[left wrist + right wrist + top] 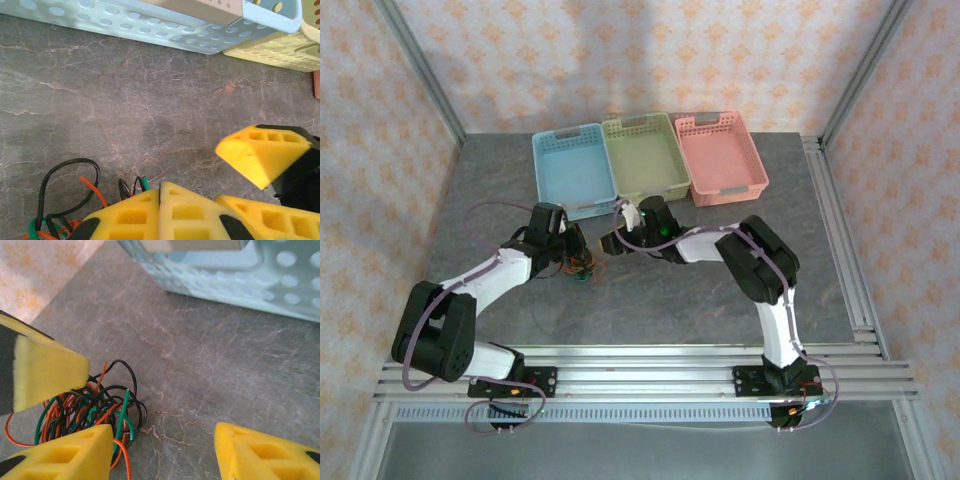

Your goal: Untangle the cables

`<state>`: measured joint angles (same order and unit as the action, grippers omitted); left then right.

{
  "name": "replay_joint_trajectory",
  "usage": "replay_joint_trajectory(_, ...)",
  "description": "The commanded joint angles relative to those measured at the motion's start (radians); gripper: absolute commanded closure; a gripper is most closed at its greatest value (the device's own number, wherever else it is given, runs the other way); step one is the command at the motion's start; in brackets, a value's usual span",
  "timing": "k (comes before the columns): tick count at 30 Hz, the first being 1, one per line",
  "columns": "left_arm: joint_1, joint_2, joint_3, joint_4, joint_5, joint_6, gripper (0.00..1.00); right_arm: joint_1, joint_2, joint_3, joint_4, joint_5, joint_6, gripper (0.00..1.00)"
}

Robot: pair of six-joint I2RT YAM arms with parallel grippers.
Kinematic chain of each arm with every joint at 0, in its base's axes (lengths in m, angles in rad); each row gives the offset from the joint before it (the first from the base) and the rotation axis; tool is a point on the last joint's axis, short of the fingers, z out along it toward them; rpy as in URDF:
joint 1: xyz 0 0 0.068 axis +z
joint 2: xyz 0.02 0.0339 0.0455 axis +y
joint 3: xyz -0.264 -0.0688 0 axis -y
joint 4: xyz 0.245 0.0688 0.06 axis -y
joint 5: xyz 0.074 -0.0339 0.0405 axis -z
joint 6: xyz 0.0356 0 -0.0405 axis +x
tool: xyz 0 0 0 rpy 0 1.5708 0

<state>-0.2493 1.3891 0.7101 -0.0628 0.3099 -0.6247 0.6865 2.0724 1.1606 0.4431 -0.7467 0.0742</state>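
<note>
The cables (75, 410) lie as one tight bunch of black, orange and green strands on the worktop (225, 370), a little out from the blue basket (240, 285) on its side toward the arms. The left end effector (160, 192) has its fingers pressed together at the bunch's edge. Black and green loops come out right at its tips, so it seems to pinch a few strands and anchor the knot. The right end effector (164, 436) hovers spread just beside the bunch, one finger over its rim and the other over bare stone.

The step in hand, I judge, is taking a single strand. The black loop (123, 412) standing up on the bunch's basket-facing edge looks the best pick. Close on that alone, then draw it slowly away from the left's hold, along the basket's front wall. If the whole knot drags, stop and regrip.
</note>
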Motion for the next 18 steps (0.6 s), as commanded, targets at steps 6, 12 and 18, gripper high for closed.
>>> replay_joint_trajectory(6, -0.007, -0.025, 0.002, -0.021, -0.020, 0.002, 1.00, 0.003, 0.053, 0.074, -0.144, -0.125, 0.012, 0.45)
replay_joint_trajectory(12, -0.007, -0.024, 0.006, -0.023, -0.025, 0.002, 1.00, 0.004, 0.057, 0.077, -0.145, -0.149, 0.014, 0.45)
replay_joint_trajectory(18, -0.007, -0.024, 0.006, -0.026, -0.024, 0.001, 1.00, 0.007, 0.068, 0.088, -0.157, -0.172, 0.015, 0.46)
